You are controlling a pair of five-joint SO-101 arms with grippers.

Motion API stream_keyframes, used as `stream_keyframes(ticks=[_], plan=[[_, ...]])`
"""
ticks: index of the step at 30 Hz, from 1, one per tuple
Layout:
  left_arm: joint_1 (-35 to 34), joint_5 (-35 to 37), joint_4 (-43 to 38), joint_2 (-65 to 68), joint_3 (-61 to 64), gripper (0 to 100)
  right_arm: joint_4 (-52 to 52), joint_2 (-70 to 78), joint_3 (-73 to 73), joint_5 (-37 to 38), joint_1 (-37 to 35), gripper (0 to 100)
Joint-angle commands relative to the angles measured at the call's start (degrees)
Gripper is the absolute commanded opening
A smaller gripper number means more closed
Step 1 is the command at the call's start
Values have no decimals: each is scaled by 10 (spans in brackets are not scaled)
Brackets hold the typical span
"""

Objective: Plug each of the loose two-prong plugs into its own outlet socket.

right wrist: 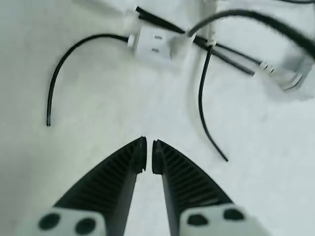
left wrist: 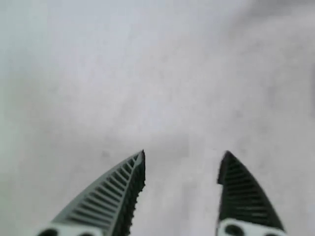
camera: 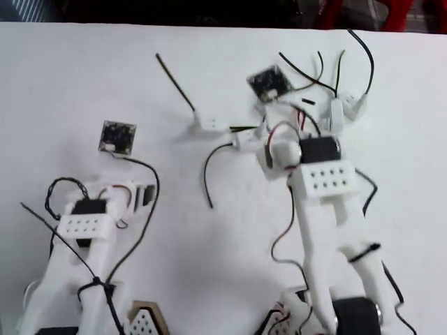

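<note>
A white outlet socket with two slots lies on the white table just beyond my right gripper, which is shut with nothing between its fingertips. The socket's black cord curls away to a loose end. In the high view this socket sits right in front of the right gripper. A second white socket lies a little farther left with a straight black cord. A white two-prong plug rests off to the side; loose plugs lie behind the right arm. My left gripper hangs open over bare table, low at the left.
Two small black circuit boards are mounted on the arms' wrists, one on each. Several thin black cables tangle at the back right. A loose cable end lies by the right gripper.
</note>
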Motion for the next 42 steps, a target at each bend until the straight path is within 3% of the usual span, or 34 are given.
stream_keyframes(ticks=[1,2,9,16,19,26,32,35,42], plan=[[24,1,-21,-20,-5,63,-22,-67,86,3,-2,18],[28,1,-21,-20,-6,24,-41,-83,118,3,-2,18],[27,-31,-21,-25,-6,23,-155,-222,316,3,-12,18],[38,-31,-21,-137,51,23,-204,-387,451,2,-18,18],[55,-31,-21,-195,87,23,-204,-451,491,-7,-15,18],[58,-31,-21,-311,152,24,-201,-593,593,-111,-14,18],[66,-32,-18,-392,199,24,-200,-739,697,-114,-13,18],[93,-33,-20,-429,235,24,-138,-791,694,-114,-9,18],[128,-32,39,-510,269,24,-44,-771,694,-112,-3,18]])
